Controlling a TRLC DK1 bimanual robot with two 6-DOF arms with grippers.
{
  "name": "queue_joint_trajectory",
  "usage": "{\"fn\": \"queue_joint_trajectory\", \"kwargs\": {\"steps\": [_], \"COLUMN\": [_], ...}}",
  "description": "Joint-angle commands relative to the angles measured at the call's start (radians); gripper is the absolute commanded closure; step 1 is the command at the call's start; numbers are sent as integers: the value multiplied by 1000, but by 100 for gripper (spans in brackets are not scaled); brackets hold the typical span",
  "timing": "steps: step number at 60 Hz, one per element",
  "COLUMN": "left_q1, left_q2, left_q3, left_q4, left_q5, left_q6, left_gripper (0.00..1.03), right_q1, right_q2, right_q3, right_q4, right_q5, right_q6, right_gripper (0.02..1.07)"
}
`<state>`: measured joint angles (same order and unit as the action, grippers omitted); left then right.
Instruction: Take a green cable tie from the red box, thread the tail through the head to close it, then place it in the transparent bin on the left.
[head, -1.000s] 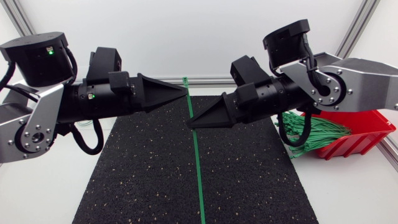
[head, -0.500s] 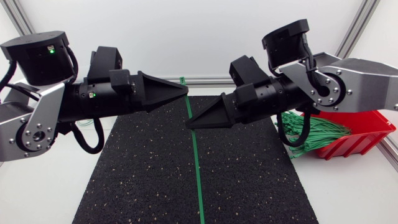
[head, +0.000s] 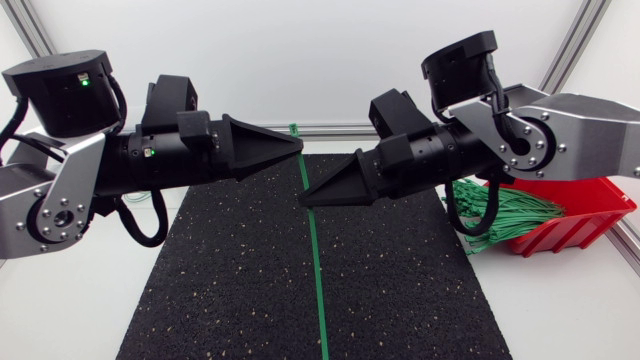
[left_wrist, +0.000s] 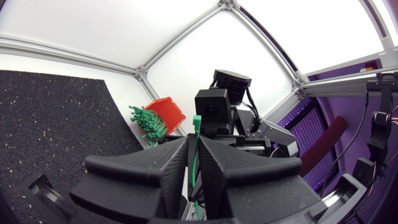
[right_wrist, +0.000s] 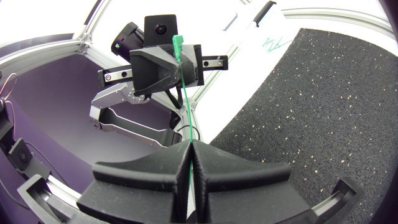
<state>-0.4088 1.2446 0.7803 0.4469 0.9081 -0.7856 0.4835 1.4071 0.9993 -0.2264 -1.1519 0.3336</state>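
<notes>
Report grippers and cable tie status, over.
Left gripper, right gripper both shut on green cable tie. Tie straight, unthreaded. Nothing blocking between grippers.

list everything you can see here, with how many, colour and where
green cable tie: one, green, held above the mat, clamped in both pincers, its long tail running down past the right one
spare cable ties: a bundle, too many to count, green, spilling out of the red box
red box: one, red, on the table right of the mat
mat: one, black with pale specks, mid-table
table: one, white, under everything
transparent bin: none in view
left arm: one, silver-grey and black, from the left
right arm: one, same colours, from the right
left pincer: one, black, shut on the tie near its head
right pincer: one, black, shut on the tie lower down
</notes>
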Motion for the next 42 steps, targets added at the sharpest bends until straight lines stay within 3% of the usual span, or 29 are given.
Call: {"fn": "queue_joint_trajectory", "kwargs": {"steps": [1, 42], "left_q1": [-7, -2], "left_q2": [16, 18], "left_q3": [28, 28], "left_q4": [22, 18], "left_q5": [8, 9], "left_q6": [-17, -30], "left_gripper": [99, 100], "right_q1": [9, 63], "right_q2": [-3, 1], "right_q3": [-30, -19], "right_q4": [18, 24], "right_q5": [1, 52], "right_q6": [22, 22], "right_gripper": [101, 101]}}
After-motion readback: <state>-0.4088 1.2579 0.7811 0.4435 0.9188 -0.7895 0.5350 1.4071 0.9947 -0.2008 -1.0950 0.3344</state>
